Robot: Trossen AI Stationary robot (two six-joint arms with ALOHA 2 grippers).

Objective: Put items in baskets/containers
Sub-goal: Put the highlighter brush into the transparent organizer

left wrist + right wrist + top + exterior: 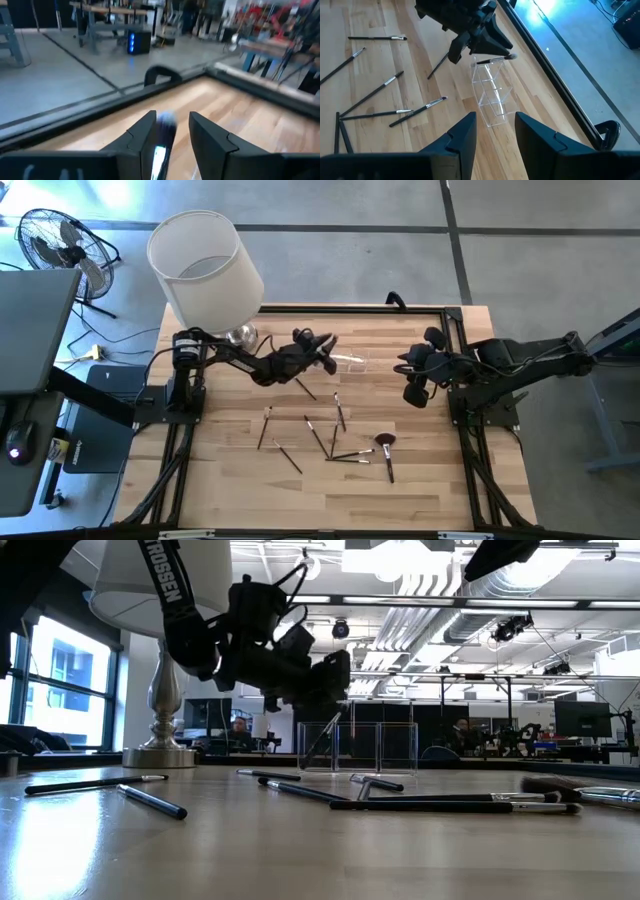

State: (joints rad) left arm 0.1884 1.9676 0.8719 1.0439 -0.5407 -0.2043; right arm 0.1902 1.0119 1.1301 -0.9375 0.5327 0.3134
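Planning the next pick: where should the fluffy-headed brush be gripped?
Grip the fluffy-headed brush by its thin handle, midway, from straight above, fingers across it. It lies flat on the table; its head is soft, and neighbouring brushes crowd only the head end.

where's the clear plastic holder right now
In the high view the clear holder sits near the table's far edge, around the middle, just beside the left gripper, and has a brush leaning in it.

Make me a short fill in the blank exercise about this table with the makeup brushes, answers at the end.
1. A makeup brush leans in the clear ____ holder.
2. The right pincer is open and holds ____.
3. The fluffy-headed brush lies on the ____.
4. The white-shaded ____ stands at the table's far left corner.

Answers: plastic; nothing; table; lamp
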